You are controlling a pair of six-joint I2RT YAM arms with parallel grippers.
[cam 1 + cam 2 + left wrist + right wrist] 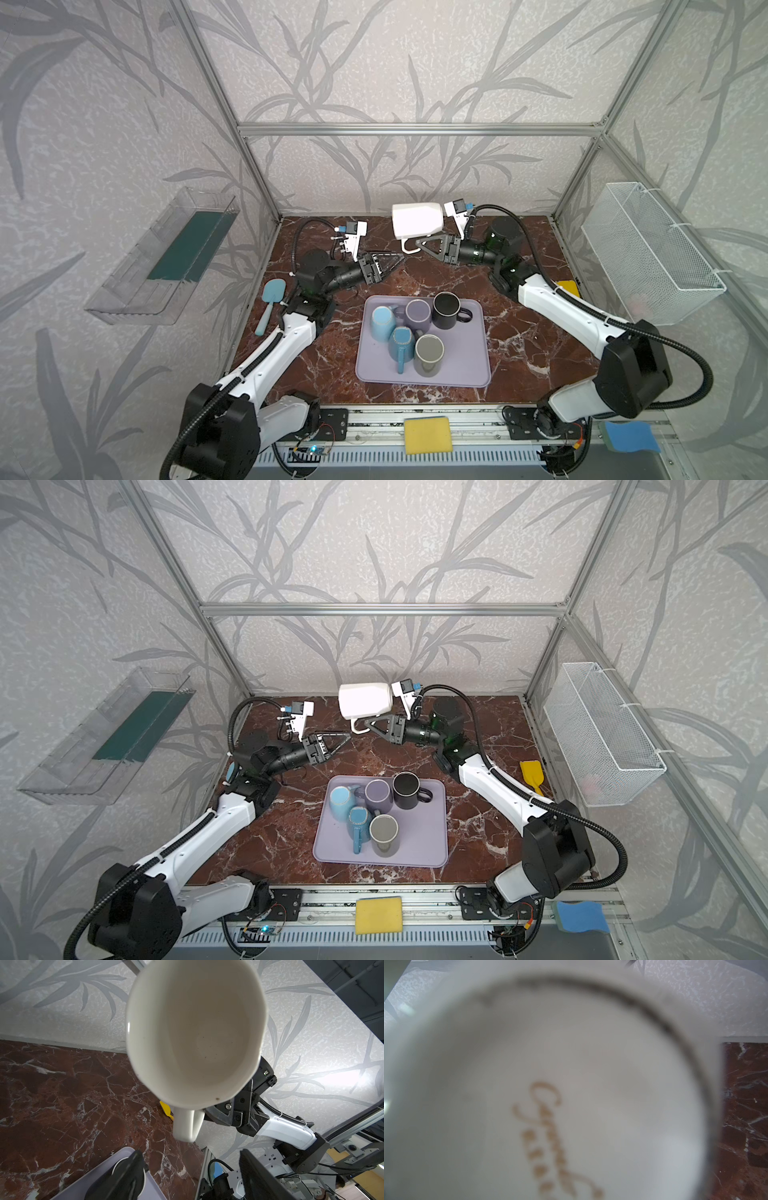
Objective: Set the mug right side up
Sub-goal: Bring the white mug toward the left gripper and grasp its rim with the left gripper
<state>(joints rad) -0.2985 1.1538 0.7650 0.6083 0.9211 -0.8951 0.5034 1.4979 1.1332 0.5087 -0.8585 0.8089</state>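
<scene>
A white mug [417, 220] [365, 700] hangs on its side above the back of the marble table. Its mouth faces my left gripper and its base faces the right wrist camera. My right gripper [415, 246] [366, 725] is shut on the mug's handle [187, 1124], which points down. The left wrist view looks straight into the empty mug [193, 1030]. In the right wrist view the mug's blurred base [550, 1084] with gold lettering hides the jaws. My left gripper [397, 264] [343, 739] [191, 1167] stands open and empty, just below and left of the mug's mouth.
A lilac tray [469, 370] in the middle of the table holds several mugs, among them a black one [446, 309]. A blue spatula [270, 303] lies at the left edge and a yellow spatula [532, 773] at the right. A wire basket [652, 253] hangs on the right wall.
</scene>
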